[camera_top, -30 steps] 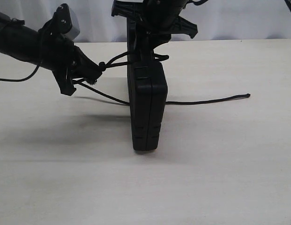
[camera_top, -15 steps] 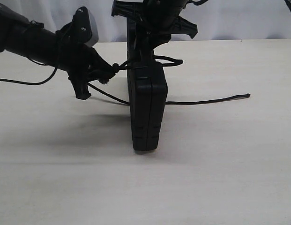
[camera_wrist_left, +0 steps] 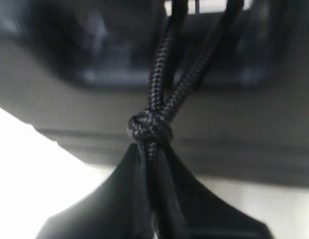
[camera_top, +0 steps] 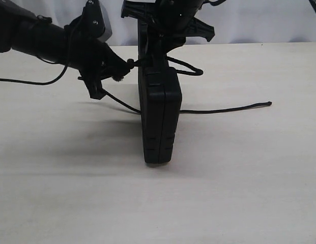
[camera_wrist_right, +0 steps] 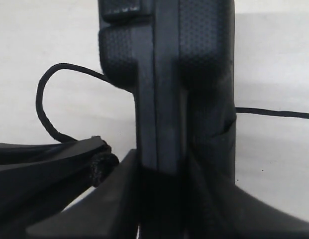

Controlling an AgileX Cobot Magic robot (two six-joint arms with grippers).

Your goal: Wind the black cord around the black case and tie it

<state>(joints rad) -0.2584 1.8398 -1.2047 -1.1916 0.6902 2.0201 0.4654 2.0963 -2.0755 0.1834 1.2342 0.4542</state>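
The black case [camera_top: 159, 114] stands on its narrow edge in the middle of the table, its upper part clamped by my right gripper [camera_top: 160, 38]; the right wrist view shows the case [camera_wrist_right: 169, 84] wedged between that gripper's [camera_wrist_right: 164, 172] fingers. My left gripper [camera_top: 121, 67] sits just left of the case, shut on the black cord [camera_top: 224, 109] below its knot [camera_wrist_left: 150, 128]. Two strands rise from the knot toward the case. A slack loop [camera_top: 191, 67] hangs on the case's right side, and the cord's free end lies on the table to the right.
The pale tabletop [camera_top: 158, 203] stretches all round the case. A thin robot cable [camera_top: 25, 81] droops from the left arm at the far left. A white backdrop [camera_top: 259, 20] closes the far edge.
My left gripper has carried the knotted cord rightward and slightly up, closer to the case. The slack loop on the case's right side has grown. The case and right gripper stay still.
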